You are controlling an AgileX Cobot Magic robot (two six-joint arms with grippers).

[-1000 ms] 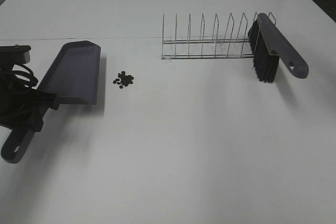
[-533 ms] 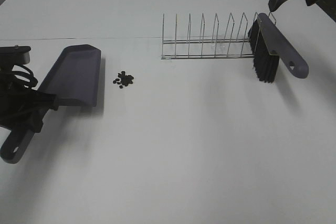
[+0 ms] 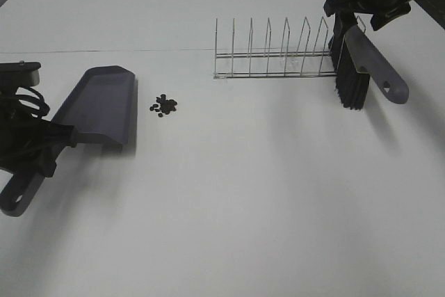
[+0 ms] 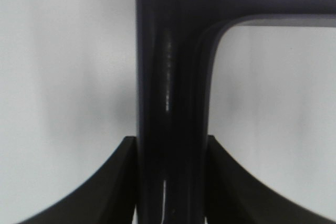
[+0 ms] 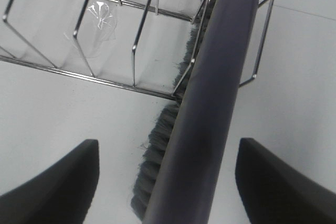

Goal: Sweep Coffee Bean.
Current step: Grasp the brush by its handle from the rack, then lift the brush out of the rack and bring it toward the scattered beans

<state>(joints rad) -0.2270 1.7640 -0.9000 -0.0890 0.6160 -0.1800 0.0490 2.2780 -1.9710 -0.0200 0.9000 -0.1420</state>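
Note:
The coffee bean cluster (image 3: 163,106) lies on the white table just right of the grey dustpan (image 3: 97,106). My left gripper (image 3: 50,145) is shut on the dustpan's handle (image 4: 170,103), and its fingers (image 4: 115,182) press on both sides. A grey brush with black bristles (image 3: 361,67) leans in the right end of a wire rack (image 3: 274,57). My right gripper (image 3: 363,12) is open and hovers over the brush's upper end. In the right wrist view the brush back (image 5: 210,103) runs between the spread fingers (image 5: 63,182) without touching them.
The wire rack (image 5: 79,35) has several upright dividers, and the brush stands in its last slot. The dustpan's handle end (image 3: 17,196) lies near the table's left edge. White table surface spans the front and middle.
My right gripper has come in from the top right corner, moving left and down over the brush. The dustpan has shifted slightly in my left gripper. The beans have not moved.

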